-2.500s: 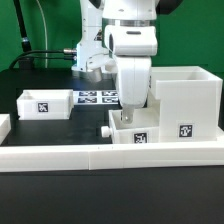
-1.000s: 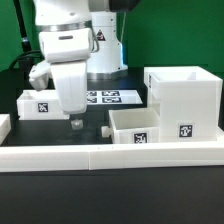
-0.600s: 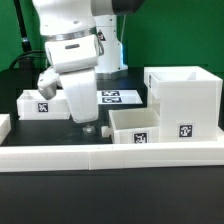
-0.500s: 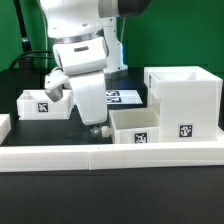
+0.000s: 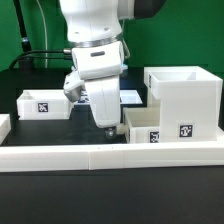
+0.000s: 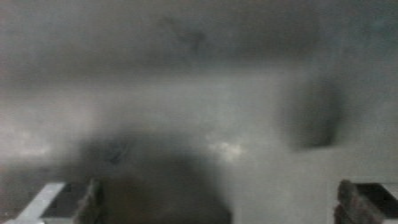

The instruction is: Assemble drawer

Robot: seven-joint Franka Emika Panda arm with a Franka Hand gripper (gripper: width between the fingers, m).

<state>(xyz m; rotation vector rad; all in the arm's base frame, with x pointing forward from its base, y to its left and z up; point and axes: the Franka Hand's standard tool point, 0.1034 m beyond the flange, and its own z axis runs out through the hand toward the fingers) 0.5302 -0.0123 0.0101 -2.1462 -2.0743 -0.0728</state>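
Observation:
The drawer's tall white housing (image 5: 185,95) stands at the exterior view's right, with a tag (image 5: 185,129) on its front. One shallow tray (image 5: 150,122) lies against the housing's left side, its tag (image 5: 155,138) facing front. My gripper (image 5: 107,129) hangs low at this tray's left end, beside the knob. The second tray (image 5: 45,103) lies apart at the left. The wrist view is heavily blurred. It shows only two dark fingertips (image 6: 68,203) far apart with nothing between them, so the gripper is open.
A long low white wall (image 5: 100,155) runs along the front of the table. The marker board (image 5: 128,96) lies flat behind my arm. Black cables trail at the back left, in front of a green backdrop.
My arm has swept from the left to the right and come down at the near tray's left end. That tray has slid to the right toward the housing.

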